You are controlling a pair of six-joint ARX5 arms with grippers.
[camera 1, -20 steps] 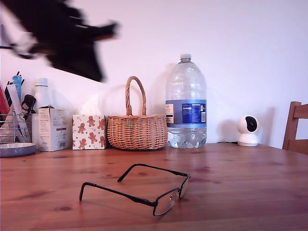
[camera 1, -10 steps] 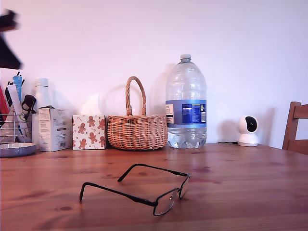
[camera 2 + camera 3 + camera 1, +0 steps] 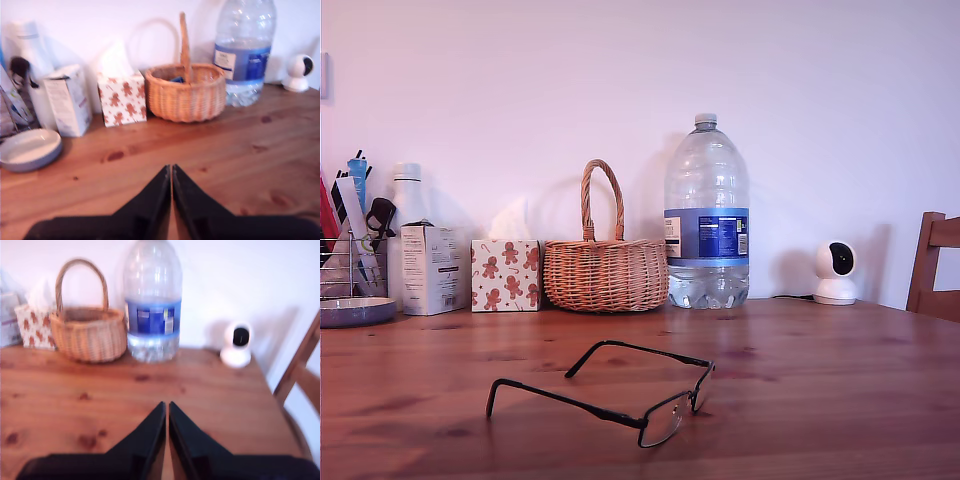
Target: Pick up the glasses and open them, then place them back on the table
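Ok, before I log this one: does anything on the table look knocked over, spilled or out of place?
Nothing stands out. The glasses lie on the table with both temple arms unfolded. Along the wall, the wicker basket, water bottle, tissue box and small white camera all stand upright, with no spill visible.

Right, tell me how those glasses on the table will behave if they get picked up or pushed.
The glasses look light: thin black wire frame, slim arms. Both arms are spread open, so they probably swing at the hinges when lifted by one arm. On the smooth wooden table a push would likely slide or turn them, not tip them. The lenses look fragile, so grip the frame.
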